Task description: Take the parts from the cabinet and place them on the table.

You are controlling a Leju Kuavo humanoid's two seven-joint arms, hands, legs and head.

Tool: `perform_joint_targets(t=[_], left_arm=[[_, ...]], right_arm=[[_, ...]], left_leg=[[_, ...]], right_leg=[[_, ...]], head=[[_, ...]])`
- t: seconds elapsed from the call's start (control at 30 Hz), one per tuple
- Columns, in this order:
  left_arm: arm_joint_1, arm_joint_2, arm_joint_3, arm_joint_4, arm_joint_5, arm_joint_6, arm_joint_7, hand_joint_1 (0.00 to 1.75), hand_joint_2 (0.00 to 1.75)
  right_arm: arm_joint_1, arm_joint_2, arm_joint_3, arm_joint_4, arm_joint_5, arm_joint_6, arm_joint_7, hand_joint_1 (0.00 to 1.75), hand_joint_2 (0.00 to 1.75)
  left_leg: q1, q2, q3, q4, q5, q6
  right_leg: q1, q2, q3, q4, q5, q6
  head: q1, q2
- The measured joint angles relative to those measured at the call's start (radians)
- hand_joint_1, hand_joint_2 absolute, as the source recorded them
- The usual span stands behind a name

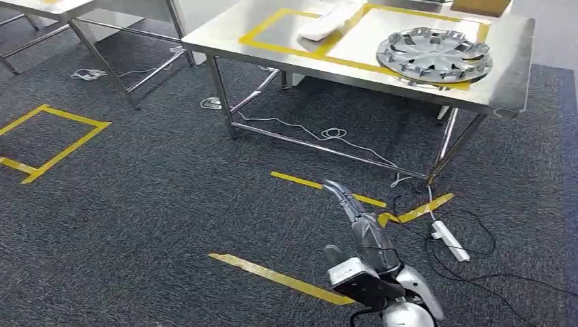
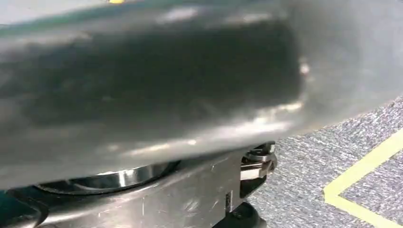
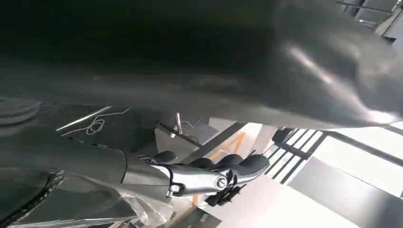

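The parts, a round silver-grey plastic wheel cover (image 1: 435,54) with spoke cut-outs and a flat white elongated part (image 1: 326,22), already lie on the stainless-steel tabletop (image 1: 504,82). Each sits inside a rectangle of yellow tape (image 1: 354,64), which I take to be the marked drop zones, so they look placed on purpose and not dumped. The wheel cover rests flat, close to the near edge and overlapping the tape line; the white part lies well apart from it, further back.

The right hand (image 1: 361,238) hangs low over the dark grey carpet (image 1: 150,191), fingers stretched out and close together, carrying nothing. That suits an arm let down beside the body while walking. In the right wrist view its dark fingers (image 3: 237,164) likewise wrap around nothing. Whether the left hand is spread or curled, I cannot tell: its wrist view is blurred grey metal.

The cabinet is out of frame, so any further fetching probably means turning away.
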Motion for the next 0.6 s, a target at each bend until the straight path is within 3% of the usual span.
perform_joint_targets(t=[0.33, 0.37, 0.4, 0.43, 0.47, 0.5, 0.57, 0.6], left_arm=[[0.0, -0.001, 0.0, 0.0, 0.0, 0.0, 0.0, 0.0, 0.0], [0.0, -0.001, 0.0, 0.0, 0.0, 0.0, 0.0, 0.0, 0.0], [0.0, 0.001, 0.0, 0.0, 0.0, 0.0, 0.0, 0.0, 0.0], [-0.001, 0.0, 0.0, 0.0, 0.0, 0.0, 0.0, 0.0, 0.0], [-0.001, 0.0, 0.0, 0.0, 0.0, 0.0, 0.0, 0.0, 0.0], [-0.003, 0.0, 0.0, 0.0, -0.001, 0.0, 0.0, 0.0, 0.0], [-0.004, 0.0, 0.0, 0.0, -0.003, 0.0, 0.001, 0.0, 0.0], [-0.003, 0.0, 0.0, 0.0, -0.005, 0.0, 0.003, 0.0, 0.0]], right_arm=[[0.002, 0.0, -0.005, -0.002, 0.003, 0.0, 0.003, 0.0, 0.0], [0.001, 0.0, -0.006, -0.002, 0.004, 0.0, 0.004, 0.0, 0.0], [0.001, 0.001, -0.006, -0.002, 0.006, 0.001, 0.005, 0.0, 0.0], [0.002, 0.002, -0.006, -0.005, 0.007, 0.001, 0.006, 0.0, 0.0], [0.002, 0.002, -0.006, -0.006, 0.007, 0.001, 0.006, 0.0, 0.0], [-0.002, 0.002, -0.006, -0.006, 0.008, 0.001, 0.006, 0.0, 0.0], [0.003, 0.002, -0.007, -0.006, 0.01, 0.001, 0.008, 0.0, 0.0], [0.006, 0.002, -0.007, -0.006, 0.01, 0.001, 0.009, 0.0, 0.0]], left_leg=[[0.0, 0.0, 0.0, 0.0, 0.0, 0.0], [-0.002, 0.0, -0.001, 0.002, -0.001, 0.002], [-0.006, -0.002, -0.001, -0.001, 0.001, 0.015], [0.002, 0.0, 0.016, -0.032, 0.015, 0.023], [0.006, 0.0, 0.026, -0.049, 0.023, 0.021], [0.008, 0.0, 0.03, -0.057, 0.028, 0.025], [0.009, -0.002, 0.027, -0.056, 0.028, 0.026], [0.009, -0.003, 0.027, -0.056, 0.027, 0.025]], right_leg=[[0.0, 0.0, 0.0, 0.0, 0.0, 0.0], [-0.002, 0.0, 0.001, -0.004, 0.002, 0.002], [-0.004, -0.003, 0.006, -0.014, 0.009, 0.013], [0.003, -0.003, 0.01, -0.019, 0.007, 0.016], [0.0, 0.0, 0.002, -0.011, -0.001, 0.015], [-0.001, 0.005, -0.019, 0.035, -0.037, 0.018], [-0.006, 0.006, -0.095, 0.195, -0.113, 0.023], [-0.008, 0.006, -0.126, 0.257, -0.132, 0.027]], head=[[0.0, 0.0], [0.0, 0.0], [-0.002, 0.0], [-0.002, 0.0], [0.001, 0.0], [0.004, 0.0], [0.004, 0.0], [0.003, 0.0]])
